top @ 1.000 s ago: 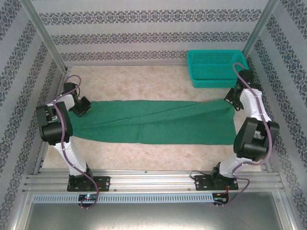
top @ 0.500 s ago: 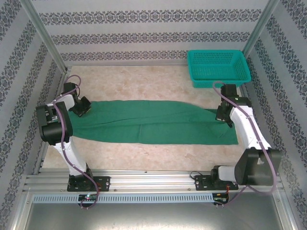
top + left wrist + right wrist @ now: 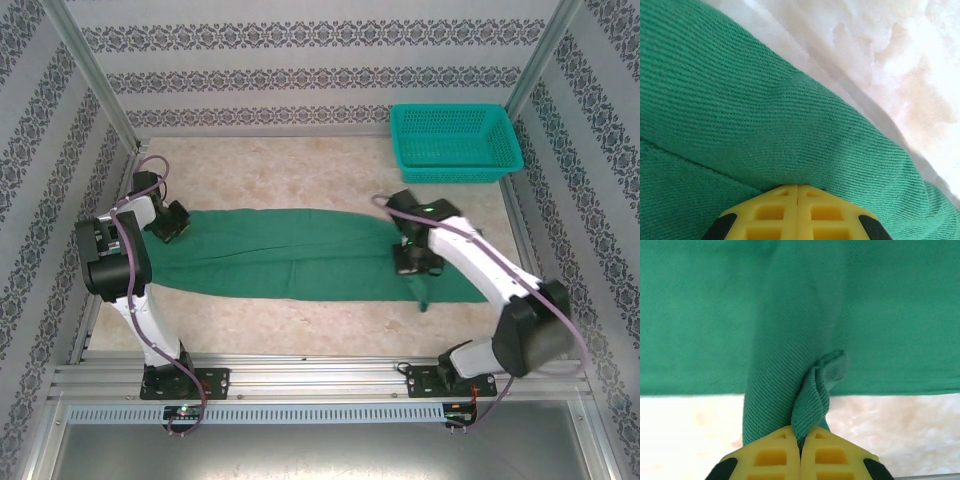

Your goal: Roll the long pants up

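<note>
Though mostly bare, carries one large garment: pale mottled worktop (image 3: pixel 300 170), closed in by patterned wall panels (image 3: pixel 300 70).

Long pants (image 3: pixel 290 265): plain dark green cloth, laid as one long band across the worktop. Runs from the left end effector (image 3: pixel 172 228) rightward, under the right end effector (image 3: pixel 412 262) and on a little past it. Flat and smooth over the stretch between the two. Bunched at the right end effector, with a pointed flap hanging off the near edge just below it.

Teal mesh basket (image 3: pixel 455 140): beyond the right end effector and to its right, well apart, against the far wall. Not touching the cloth.

Right end effector: over the band, near its right end, white arm reaching in from the right. Yellow fingers (image 3: pixel 775 455) pressed together, pinching a doubled fold of the pants. On the right wrist camera, fold standing up out of the tips with its rolled edge curling over. Strip of raised cloth leading away from the tips across the flat cloth beyond. Bare worktop on both sides close to the tips.

Left end effector: at the far corner of the band's left end. Yellow fingers (image 3: pixel 765 215) pressed together, no gap between them, green cloth lying smooth and flat at the tips. On the left wrist camera, stitched seam running left of the tips, edge of the cloth and bare worktop beyond and to the right.
</note>
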Tool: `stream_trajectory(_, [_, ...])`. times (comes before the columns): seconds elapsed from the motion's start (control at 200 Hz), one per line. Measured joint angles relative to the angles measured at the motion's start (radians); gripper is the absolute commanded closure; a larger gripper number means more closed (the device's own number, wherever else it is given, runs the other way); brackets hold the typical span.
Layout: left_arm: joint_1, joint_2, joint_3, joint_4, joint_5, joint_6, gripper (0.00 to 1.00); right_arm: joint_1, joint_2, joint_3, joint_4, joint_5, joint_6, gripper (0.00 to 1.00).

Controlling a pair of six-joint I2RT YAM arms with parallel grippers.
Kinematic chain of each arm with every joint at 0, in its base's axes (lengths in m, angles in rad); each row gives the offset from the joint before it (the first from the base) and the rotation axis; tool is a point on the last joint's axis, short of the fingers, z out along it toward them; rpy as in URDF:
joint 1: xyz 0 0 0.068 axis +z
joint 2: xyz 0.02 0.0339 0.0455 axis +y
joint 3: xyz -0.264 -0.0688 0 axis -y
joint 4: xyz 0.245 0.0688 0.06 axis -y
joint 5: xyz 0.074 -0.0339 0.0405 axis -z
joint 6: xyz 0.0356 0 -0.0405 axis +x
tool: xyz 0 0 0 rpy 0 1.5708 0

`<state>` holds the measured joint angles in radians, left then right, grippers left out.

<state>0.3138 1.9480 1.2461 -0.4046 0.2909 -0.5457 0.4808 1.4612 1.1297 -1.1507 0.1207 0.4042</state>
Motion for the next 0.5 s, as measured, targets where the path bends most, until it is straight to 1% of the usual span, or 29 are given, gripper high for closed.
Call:
stream_trajectory(0.005, [0.000, 0.000, 0.000, 0.000, 0.000, 0.000, 1.00, 0.013, 0.008, 0.000, -0.001, -0.003, 0.004, 0.69])
stream_trajectory(0.01, [0.000, 0.000, 0.000, 0.000, 0.000, 0.001, 1.00, 0.019, 0.011, 0.000, -0.002, -0.005, 0.006, 0.69])
stream_trajectory(0.015, [0.000, 0.000, 0.001, 0.000, -0.001, 0.001, 1.00, 0.026, 0.015, 0.000, -0.002, -0.006, 0.007, 0.64])
stream_trajectory(0.02, [0.000, 0.000, 0.001, 0.000, -0.002, 0.001, 1.00, 0.037, 0.024, 0.000, -0.002, -0.008, 0.013, 0.56])
stream_trajectory(0.035, [0.000, 0.001, 0.002, 0.000, -0.003, 0.002, 1.00, 0.062, 0.041, 0.000, -0.005, -0.015, 0.025, 0.47])
stream_trajectory(0.09, [0.000, 0.001, 0.002, -0.002, -0.004, 0.005, 1.00, 0.137, 0.094, 0.000, -0.019, -0.024, 0.061, 0.28])
stream_trajectory(0.115, [0.000, 0.001, 0.002, -0.002, -0.004, 0.006, 1.00, 0.165, 0.113, 0.000, -0.027, -0.026, 0.076, 0.22])
stream_trajectory(0.14, [0.000, 0.001, 0.002, -0.002, -0.004, 0.008, 1.00, 0.184, 0.122, -0.002, -0.031, -0.025, 0.095, 0.18])
stream_trajectory(0.19, [0.000, 0.001, 0.003, -0.003, -0.004, 0.008, 1.00, 0.193, 0.122, -0.011, -0.035, -0.021, 0.126, 0.18])
stream_trajectory(0.25, [0.000, 0.002, 0.003, -0.003, -0.003, 0.008, 1.00, 0.151, 0.082, -0.032, -0.027, -0.014, 0.158, 0.19])
stream_trajectory(0.38, [0.000, 0.002, 0.004, -0.003, -0.003, 0.008, 1.00, -0.005, -0.075, -0.108, -0.002, -0.010, 0.210, 0.31])
stream_trajectory(0.455, [0.000, 0.002, 0.004, -0.003, -0.003, 0.008, 1.00, -0.048, -0.121, -0.151, 0.004, -0.024, 0.238, 0.38])
stream_trajectory(0.5, [0.000, 0.002, 0.004, -0.003, -0.003, 0.008, 1.00, -0.056, -0.124, -0.180, 0.015, -0.033, 0.253, 0.39])
